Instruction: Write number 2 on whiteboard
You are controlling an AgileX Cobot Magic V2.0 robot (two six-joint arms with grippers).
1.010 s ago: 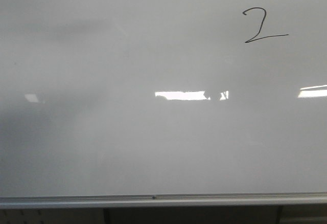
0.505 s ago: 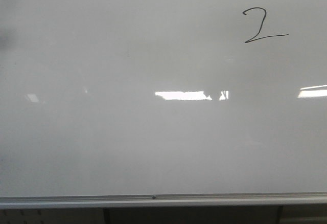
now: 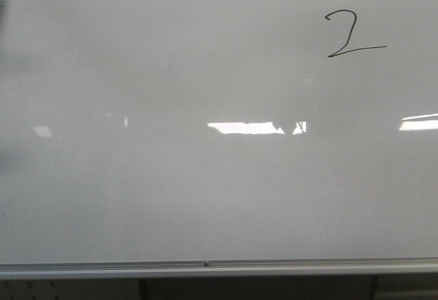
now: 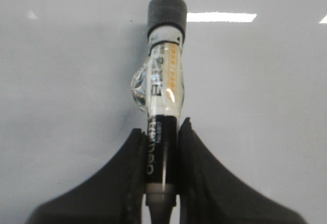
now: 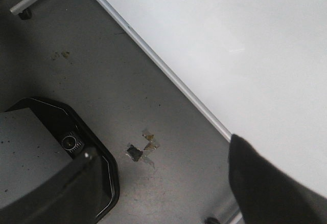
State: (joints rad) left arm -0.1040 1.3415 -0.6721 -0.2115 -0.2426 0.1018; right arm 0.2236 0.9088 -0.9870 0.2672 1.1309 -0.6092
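The whiteboard [image 3: 171, 177] fills the front view, glossy white-grey. A thin black number 2 [image 3: 352, 34] stands at its upper right. In the left wrist view my left gripper [image 4: 161, 128] is shut on a marker [image 4: 163, 91], which points at the whiteboard [image 4: 265, 111]; its grey-wrapped far end is at or close to the surface, and I cannot tell if they touch. My right gripper [image 5: 162, 147] hangs open with nothing between its fingers, low beside the whiteboard [image 5: 255, 40]. Neither gripper shows clearly in the front view.
A silver rim [image 3: 205, 267] runs along the board's bottom edge and shows again as a rail [image 5: 168, 73] in the right wrist view. Below it lie grey floor [image 5: 168, 193] with a small scrap [image 5: 135, 153] and a black-edged base [image 5: 97, 183]. Bright light reflections [image 3: 245, 128] cross the board.
The drawn 2 is unchanged. A dim shadow at the board's left edge has drifted upward, and a small dark shape now shows in the top left corner.
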